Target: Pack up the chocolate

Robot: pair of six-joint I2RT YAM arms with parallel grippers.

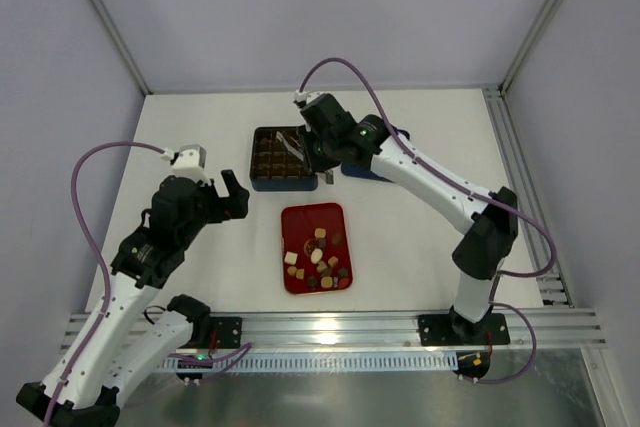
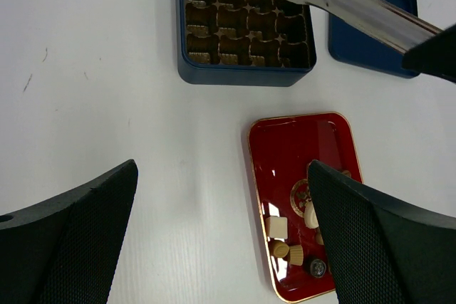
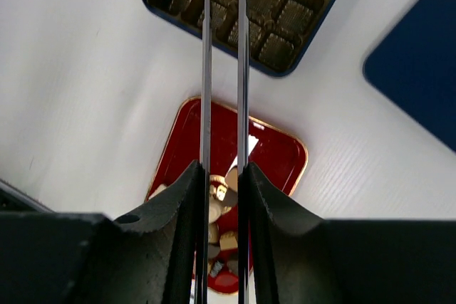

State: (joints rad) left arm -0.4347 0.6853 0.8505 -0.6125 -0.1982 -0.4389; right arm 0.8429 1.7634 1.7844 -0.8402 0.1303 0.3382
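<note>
Your left gripper (image 1: 237, 199) hangs wide open over the table (image 1: 200, 127), between its left edge and the red tray (image 1: 310, 217), with open surface all round it. The chocolate (image 1: 318, 259), small brown, tan and cream pieces, sits in the tray's near half, right of those fingers and untouched. Your right gripper (image 3: 221, 176) clamps metal tongs (image 2: 342, 5) above the blue box (image 1: 278, 154), well behind the chocolate.
</note>
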